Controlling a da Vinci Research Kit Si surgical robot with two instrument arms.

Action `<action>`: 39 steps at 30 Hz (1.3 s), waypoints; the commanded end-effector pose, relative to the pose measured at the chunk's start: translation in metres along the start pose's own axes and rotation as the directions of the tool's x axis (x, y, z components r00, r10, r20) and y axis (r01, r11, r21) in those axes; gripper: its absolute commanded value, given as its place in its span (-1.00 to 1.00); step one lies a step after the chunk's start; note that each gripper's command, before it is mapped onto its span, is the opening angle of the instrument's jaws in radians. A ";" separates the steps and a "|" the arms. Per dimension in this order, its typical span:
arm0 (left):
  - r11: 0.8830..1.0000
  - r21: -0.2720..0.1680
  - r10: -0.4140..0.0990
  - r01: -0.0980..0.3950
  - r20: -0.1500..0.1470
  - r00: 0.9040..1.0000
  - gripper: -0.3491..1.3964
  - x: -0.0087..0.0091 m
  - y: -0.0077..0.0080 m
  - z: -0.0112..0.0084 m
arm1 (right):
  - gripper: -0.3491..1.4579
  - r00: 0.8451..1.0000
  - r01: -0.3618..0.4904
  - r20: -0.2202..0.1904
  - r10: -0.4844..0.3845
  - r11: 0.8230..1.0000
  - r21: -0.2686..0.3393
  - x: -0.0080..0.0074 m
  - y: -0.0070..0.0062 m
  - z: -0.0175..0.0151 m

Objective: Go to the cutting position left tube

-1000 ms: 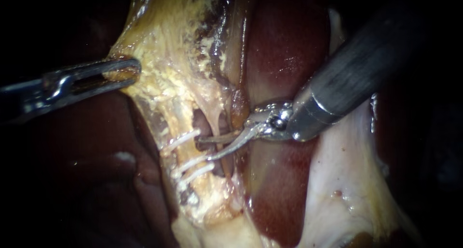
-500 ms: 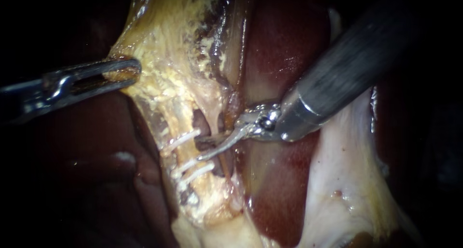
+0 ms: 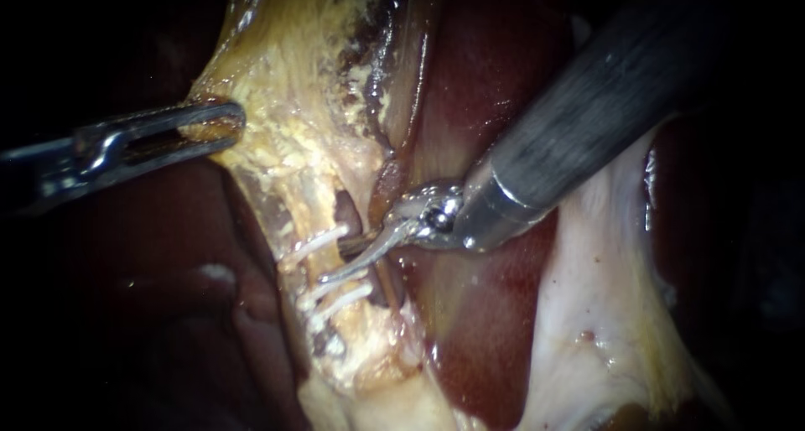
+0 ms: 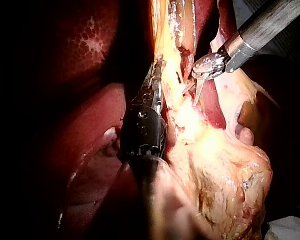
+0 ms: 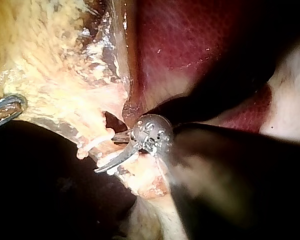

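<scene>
The left tube [image 3: 312,267] runs down through yellow fatty tissue, crossed by one white clip [image 3: 317,244] above and two white clips [image 3: 340,295] below. My right instrument [image 3: 333,263] comes in from the upper right. Its curved blades stand open at the stretch between the upper clip and the lower pair, and the same blades show in the right wrist view [image 5: 106,152] and the left wrist view [image 4: 197,90]. My left instrument [image 3: 220,121] is shut on the yellow edge of the gallbladder tissue [image 3: 285,137] and holds it taut to the left [image 4: 157,75].
Dark red liver [image 3: 495,62] lies behind and right of the tube. A pale sheet of tissue [image 3: 587,297] hangs under the right shaft. A small dark window [image 3: 345,206] opens in the tissue just above the upper clip.
My right instrument has moved left and slightly down, and its open blades now reach between the clips. The left instrument and the tissue it holds have not moved.
</scene>
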 end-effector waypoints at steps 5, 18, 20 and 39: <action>1.000 0.003 0.001 -0.001 -0.001 1.000 -1.00 -0.0001 0.0007 0.0003 | 0.89 1.000 0.017 0.004 -0.018 0.999 0.033 0.0000 -0.0007 0.0009; 1.000 -0.001 0.002 -0.002 0.001 1.000 -1.00 0.0001 0.0008 0.0005 | 0.89 1.000 0.028 -0.006 -0.027 0.998 0.048 -0.0002 0.0002 0.0030; 1.000 -0.001 0.002 -0.002 0.002 1.000 -1.00 0.0002 0.0007 0.0006 | 0.89 1.000 0.029 -0.008 -0.028 0.998 0.048 -0.0001 0.0003 0.0034; 1.000 -0.002 0.002 -0.002 0.002 1.000 -1.00 0.0002 0.0006 0.0007 | 0.86 0.997 0.030 -0.070 -0.025 0.996 0.078 0.0013 0.0008 0.0051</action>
